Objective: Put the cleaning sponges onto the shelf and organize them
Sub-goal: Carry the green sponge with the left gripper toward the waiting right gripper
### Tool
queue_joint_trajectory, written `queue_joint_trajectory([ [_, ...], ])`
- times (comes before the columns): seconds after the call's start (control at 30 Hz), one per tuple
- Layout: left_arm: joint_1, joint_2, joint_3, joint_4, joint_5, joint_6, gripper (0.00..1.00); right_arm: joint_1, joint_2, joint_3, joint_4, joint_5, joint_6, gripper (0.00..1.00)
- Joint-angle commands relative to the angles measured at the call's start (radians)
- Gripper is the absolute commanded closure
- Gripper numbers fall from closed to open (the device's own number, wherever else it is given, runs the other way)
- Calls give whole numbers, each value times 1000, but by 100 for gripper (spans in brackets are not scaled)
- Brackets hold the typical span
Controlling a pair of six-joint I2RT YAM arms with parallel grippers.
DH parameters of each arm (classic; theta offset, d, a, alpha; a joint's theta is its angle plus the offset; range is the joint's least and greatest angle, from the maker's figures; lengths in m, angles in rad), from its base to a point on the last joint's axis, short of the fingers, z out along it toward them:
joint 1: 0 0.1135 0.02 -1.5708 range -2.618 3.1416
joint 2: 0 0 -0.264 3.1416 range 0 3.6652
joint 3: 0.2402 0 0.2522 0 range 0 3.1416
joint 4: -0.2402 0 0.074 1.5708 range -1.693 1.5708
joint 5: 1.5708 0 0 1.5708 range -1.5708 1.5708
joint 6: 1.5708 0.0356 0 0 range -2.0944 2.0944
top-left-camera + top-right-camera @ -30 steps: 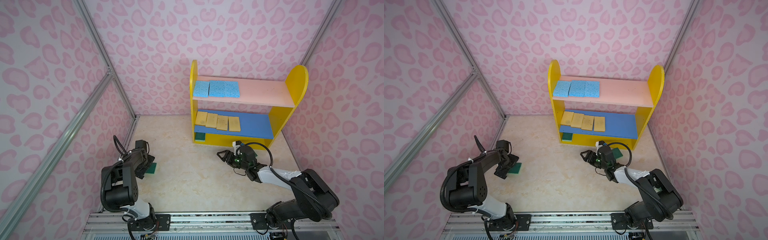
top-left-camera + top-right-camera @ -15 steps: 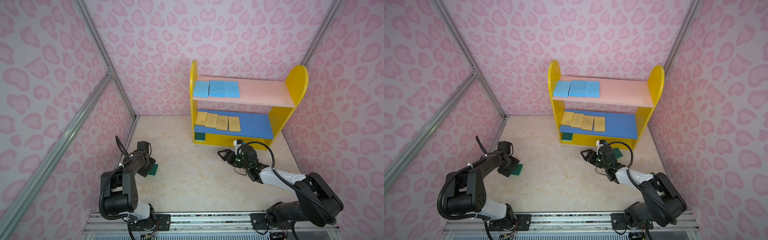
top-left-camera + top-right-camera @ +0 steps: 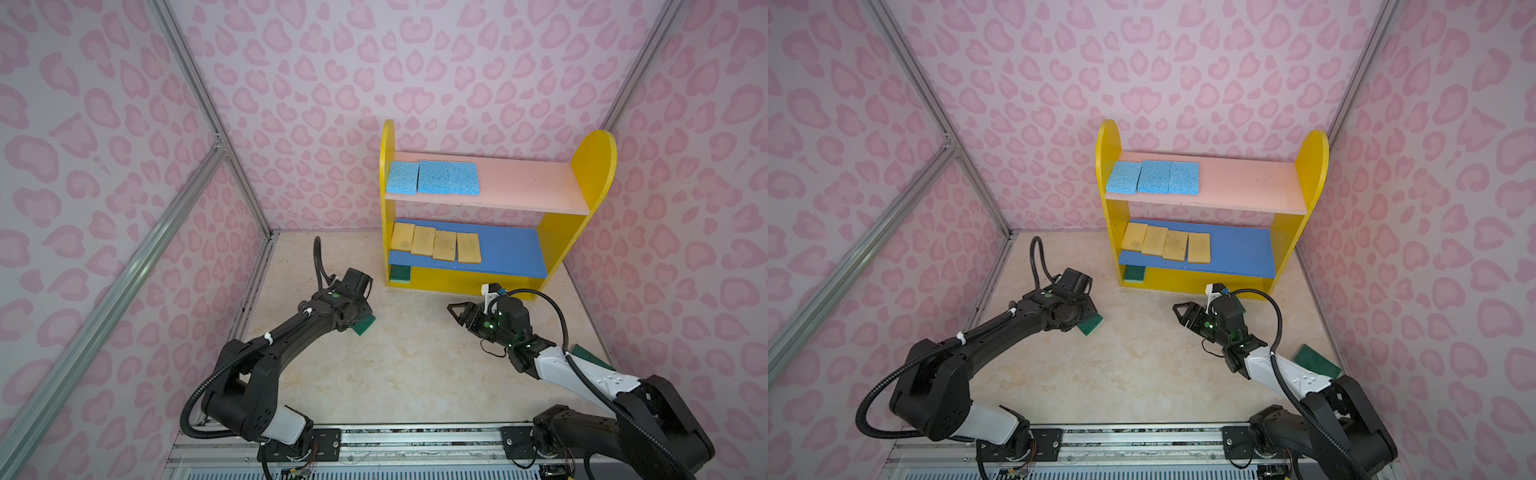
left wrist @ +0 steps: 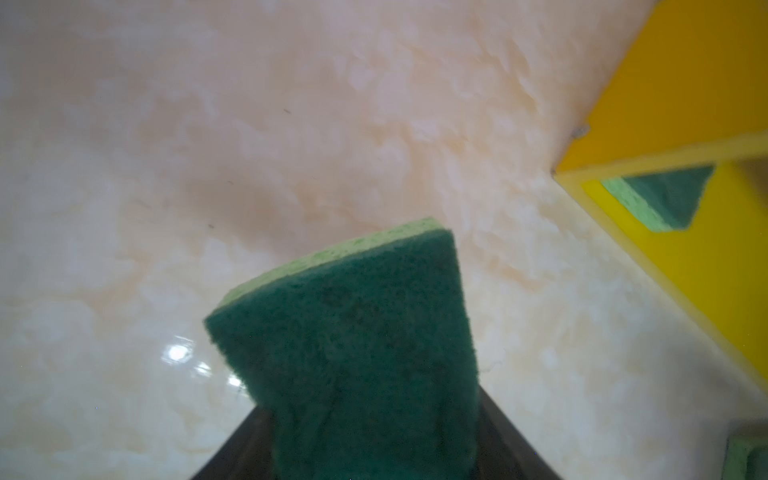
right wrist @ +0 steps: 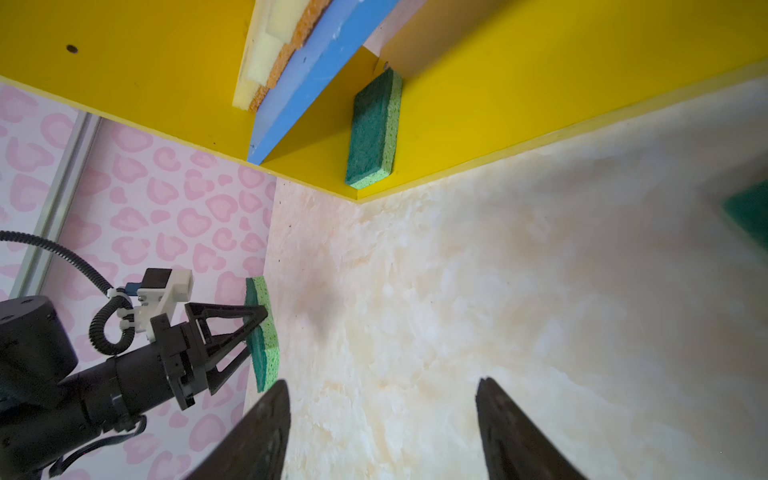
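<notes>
My left gripper (image 3: pixel 356 319) is shut on a dark green sponge (image 4: pixel 353 332) and holds it just above the floor, left of the shelf's front. The same held sponge (image 5: pixel 262 332) shows edge-on in the right wrist view. The shelf (image 3: pixel 592 166) holds three light blue sponges (image 3: pixel 432 178) on its pink board. Several pale yellow sponges (image 3: pixel 436 245) lie on the blue board, and one green sponge (image 5: pixel 374 133) rests at the left end of the yellow base. My right gripper (image 5: pixel 382 386) hangs open and empty over the floor before the shelf.
Another green sponge (image 3: pixel 1316 361) lies on the floor at the right, beside my right arm. A further green patch (image 5: pixel 748 212) shows blurred at the edge of the right wrist view. Pink patterned walls close in on three sides.
My left gripper closed on the green sponge, raised it off the floor and carried it right, toward the shelf. The right gripper has hardly moved.
</notes>
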Motion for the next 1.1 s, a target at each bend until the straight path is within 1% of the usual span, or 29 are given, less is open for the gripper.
queue_joint_trajectory([
  [0.0, -122, 86, 91, -36, -59, -34, 34, -24, -66, -30, -92, 25, -21, 28],
  [0.07, -201, 158, 157, -38, -69, -26, 34, -42, -126, -55, -140, 30, -31, 27],
  [0.17, -279, 247, 220, -24, -72, 7, 31, -62, -210, -87, -209, 51, -39, 26],
  [0.2, -295, 267, 232, -19, -71, 17, 30, -65, -236, -94, -227, 62, -42, 25],
  [0.27, -323, 294, 239, 8, -66, 34, 22, -72, -285, -111, -271, 75, -59, 22],
  [0.33, -337, 292, 225, 38, -61, 44, 12, -75, -315, -113, -307, 75, -80, 17],
  [0.37, -339, 282, 213, 57, -55, 46, 5, -75, -318, -113, -320, 72, -87, 16],
  [0.4, -339, 266, 197, 75, -49, 51, 1, -75, -312, -110, -334, 66, -92, 16],
  [0.5, -339, 196, 145, 117, -53, 69, 2, -75, -267, -105, -328, 29, -91, 16],
  [0.6, -339, 109, 73, 162, -50, 89, 2, -73, -221, -97, -298, -15, -94, 18],
  [0.63, -338, 86, 48, 176, -43, 93, 7, -73, -210, -93, -290, -26, -98, 19],
  [0.67, -337, 60, 19, 190, -36, 93, 16, -70, -193, -87, -286, -37, -104, 20],
  [0.77, -336, 1, -66, 244, -7, 86, 44, -50, -141, -57, -276, -61, -126, 21],
  [0.8, -335, -12, -101, 267, 3, 80, 51, -38, -124, -52, -267, -63, -128, 21],
  [0.83, -332, -22, -128, 291, 17, 76, 56, -27, -105, -47, -258, -65, -129, 22],
  [0.9, -326, -21, -177, 332, 41, 66, 59, 2, -73, -42, -238, -56, -122, 22],
  [1.07, -315, 24, -242, 433, 87, 46, 57, 45, -43, -36, -192, -21, -94, 23],
])
